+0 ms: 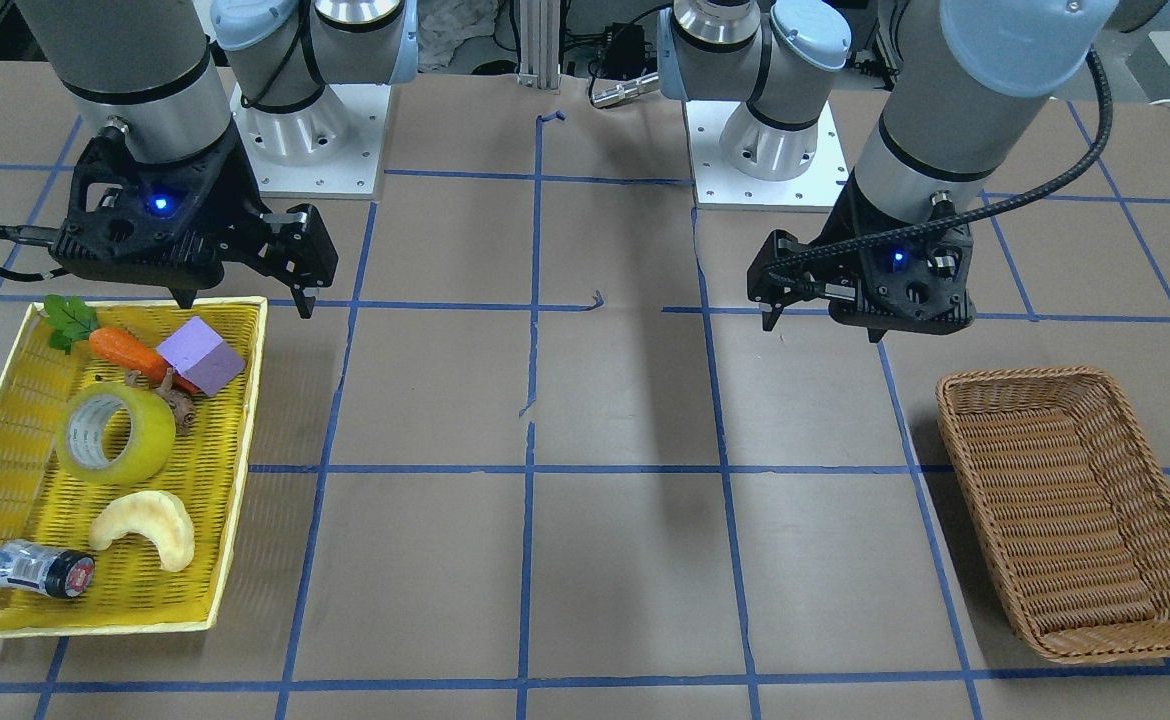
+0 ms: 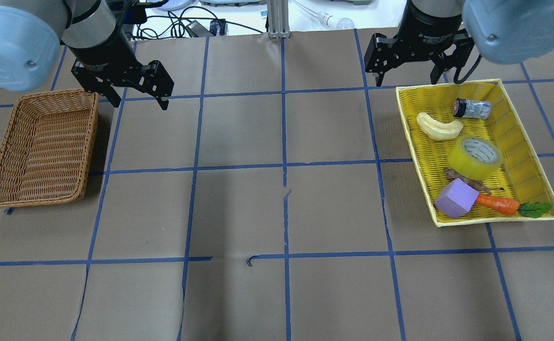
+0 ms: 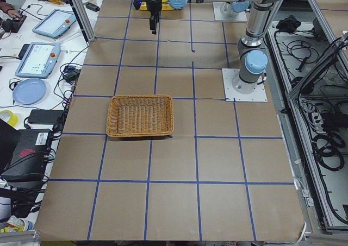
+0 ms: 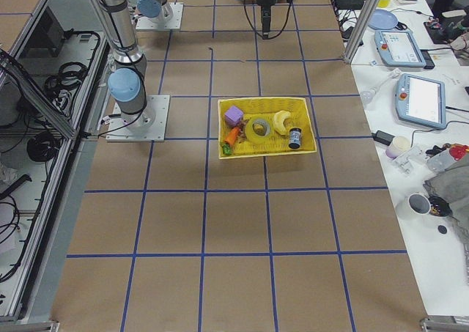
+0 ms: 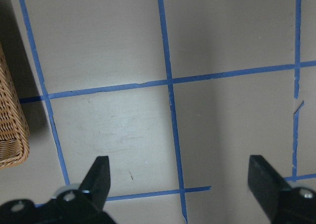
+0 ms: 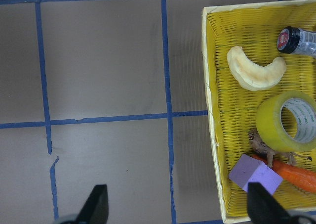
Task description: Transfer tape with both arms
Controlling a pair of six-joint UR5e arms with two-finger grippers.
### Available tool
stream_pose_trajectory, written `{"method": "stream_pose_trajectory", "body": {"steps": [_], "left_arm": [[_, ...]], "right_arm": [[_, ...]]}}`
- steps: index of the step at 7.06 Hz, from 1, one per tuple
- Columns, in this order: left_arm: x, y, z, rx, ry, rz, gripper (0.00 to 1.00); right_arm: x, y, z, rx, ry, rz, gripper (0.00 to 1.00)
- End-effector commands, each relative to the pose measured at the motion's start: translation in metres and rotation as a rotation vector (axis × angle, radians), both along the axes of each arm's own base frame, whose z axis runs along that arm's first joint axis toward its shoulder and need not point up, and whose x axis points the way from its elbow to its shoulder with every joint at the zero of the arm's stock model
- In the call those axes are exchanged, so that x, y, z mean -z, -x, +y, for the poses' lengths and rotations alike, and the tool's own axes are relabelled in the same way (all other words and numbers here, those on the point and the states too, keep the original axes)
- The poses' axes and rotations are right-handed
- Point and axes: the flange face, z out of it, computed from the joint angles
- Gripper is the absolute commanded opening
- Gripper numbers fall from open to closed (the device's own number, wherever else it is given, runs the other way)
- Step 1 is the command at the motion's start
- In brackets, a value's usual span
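- You see the tape (image 6: 269, 126) lying in the yellow tray (image 6: 213, 110), between the crescent piece (image 6: 253, 70) and the purple block (image 6: 255, 173).
- The right gripper (image 6: 177, 205) hangs left of the tray, fingers wide apart.

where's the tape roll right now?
In the overhead view the tape sits in the yellow tray on the robot's right side, between the pale crescent piece and the brown root beside the purple block.

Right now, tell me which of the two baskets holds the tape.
The yellow basket near the right claw: the tape lies in it between a pale crescent and a purple block. The brown wicker basket holds no tape.
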Motion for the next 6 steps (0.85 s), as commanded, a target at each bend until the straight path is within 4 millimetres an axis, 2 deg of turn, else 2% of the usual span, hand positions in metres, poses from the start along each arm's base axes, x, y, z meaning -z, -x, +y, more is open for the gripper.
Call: {"method": "stream_pose_trajectory", "body": {"steps": [1, 4, 6], "left_arm": [[0.003, -0.0126, -0.0035, -0.021, -0.004, -0.004, 1.0], [0.0016, -0.0136, -0.0033, -0.024, -0.003, -0.004, 1.0], [0.0002, -0.006, -0.0015, -0.024, -0.001, 0.005, 1.0]], "right_arm": [[0.0006, 0.0004, 0.0002, 0.0, -0.001, 0.003, 1.0], [0.0008, -0.0001, 0.0003, 0.0, -0.003, -0.001, 1.0], [0.0023, 0.0005, 0.0006, 0.0, -0.006, 0.005, 1.0]]}}
